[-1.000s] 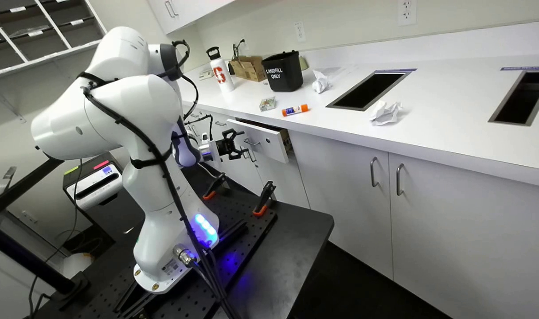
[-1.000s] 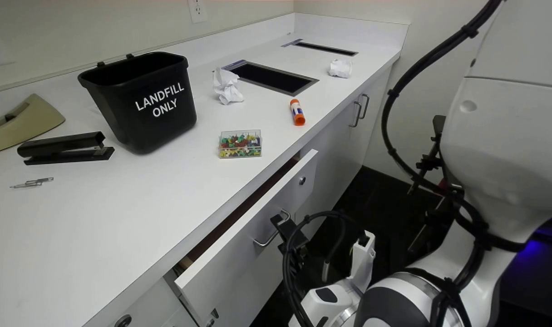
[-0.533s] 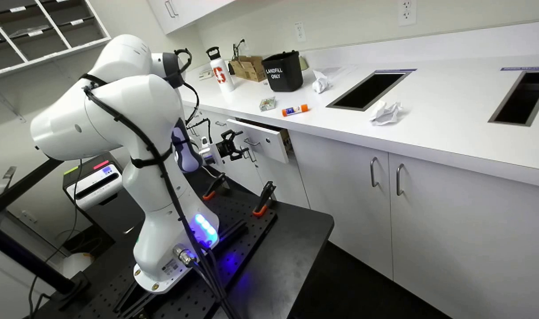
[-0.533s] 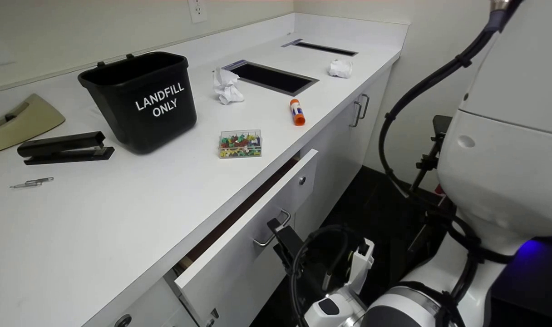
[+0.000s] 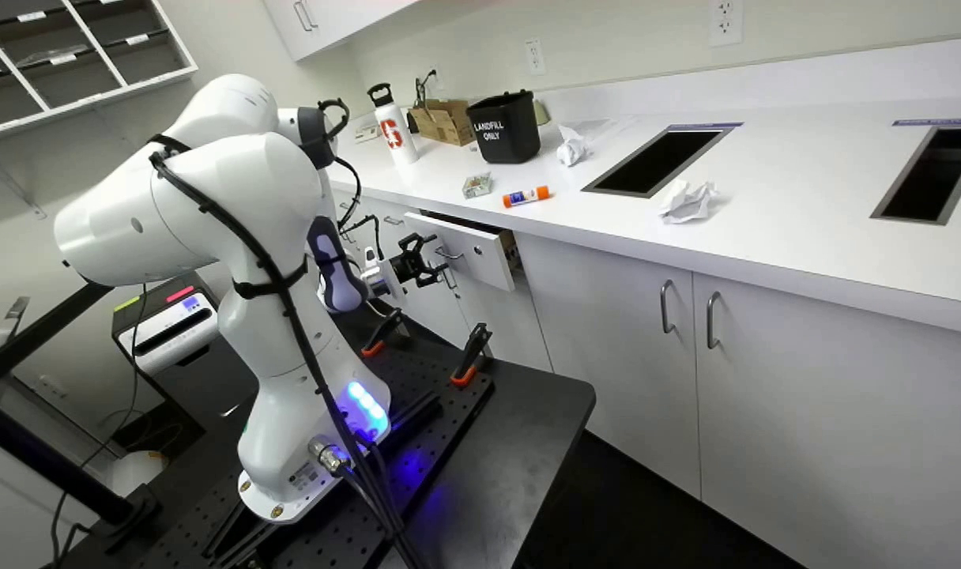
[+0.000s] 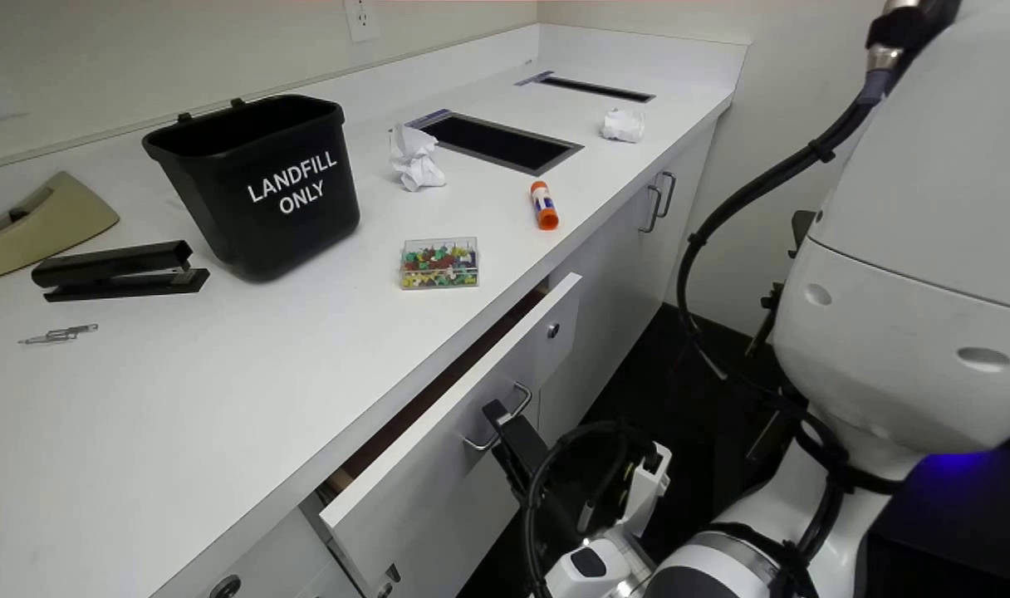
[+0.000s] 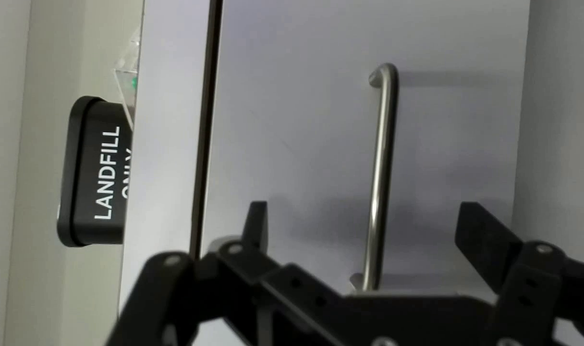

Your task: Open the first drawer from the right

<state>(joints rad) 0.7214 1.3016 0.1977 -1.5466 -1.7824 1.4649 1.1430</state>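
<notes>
The drawer front is white, its handle silver, the jaws black and the surface plain white. The black bin is lettered in white, and the glue stick runs orange, white and blue; the pins mix red, green and yellow.

In both exterior views we get bright, soft light on the white countertop, while the floor sinks nearly to black; in an exterior view, the arm's base glows blue and tints the table under it. In the wrist view we find greyer, hazier detail, with glints along the handle, blurry shadows across the drawer and a dark, soft-edged gripper.
</notes>
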